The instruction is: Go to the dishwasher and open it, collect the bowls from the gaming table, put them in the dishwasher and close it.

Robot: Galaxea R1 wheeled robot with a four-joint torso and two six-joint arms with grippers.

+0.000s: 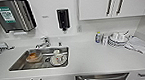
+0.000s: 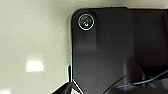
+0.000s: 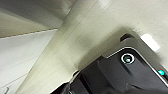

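I'm facing the white counter point(image 1: 90, 59); dishwasher point(image 1: 101, 79) sits under it, right of the sink point(image 1: 39, 58), door up. Green label on towel dispenser point(image 1: 11, 15), unreadable. My fingers: can't tell.

- Dishwasher point(image 1: 101, 79): brushed steel front, dull sheen.
- Sink point(image 1: 20, 64): stainless steel, reflective.
- Tap point(image 1: 44, 42): polished metal.
- Countertop point(image 1: 90, 58): white, smooth, matt.
- Cloth point(image 1: 139, 45): pale folded fabric.
- Floor point(image 2: 32, 37): speckled, glossy.
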